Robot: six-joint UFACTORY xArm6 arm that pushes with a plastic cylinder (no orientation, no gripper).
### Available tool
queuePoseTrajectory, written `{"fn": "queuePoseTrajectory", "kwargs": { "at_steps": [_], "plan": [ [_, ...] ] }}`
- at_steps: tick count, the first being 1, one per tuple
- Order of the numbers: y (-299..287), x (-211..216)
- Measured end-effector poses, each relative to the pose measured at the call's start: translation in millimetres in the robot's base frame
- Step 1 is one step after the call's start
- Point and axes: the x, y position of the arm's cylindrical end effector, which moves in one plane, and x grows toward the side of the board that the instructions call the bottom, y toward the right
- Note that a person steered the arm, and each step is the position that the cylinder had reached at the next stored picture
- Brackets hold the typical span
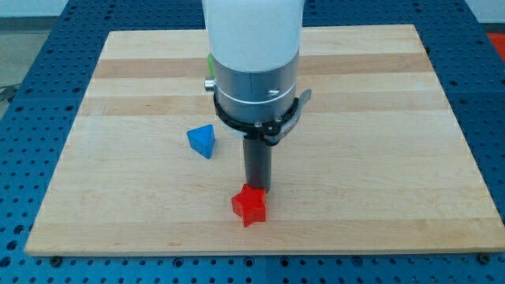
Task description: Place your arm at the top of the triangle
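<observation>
A blue triangle block (202, 140) lies on the wooden board (118, 118), left of centre. A red star-shaped block (249, 205) lies near the view's bottom, below the arm. My tip (256, 188) is at the end of the dark rod, just above the red star and touching or nearly touching its top edge. The tip is to the right of and below the blue triangle, about a block's width away. A sliver of a green block (210, 62) shows at the left edge of the arm body, mostly hidden behind it.
The white and grey arm body (254, 71) covers the middle top of the board. A blue perforated table (31, 95) surrounds the board on all sides.
</observation>
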Motion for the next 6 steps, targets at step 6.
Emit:
{"fn": "queuePoseTrajectory", "kwargs": {
  "at_steps": [6],
  "plan": [
    [-114.3, -142.5]
  ]
}}
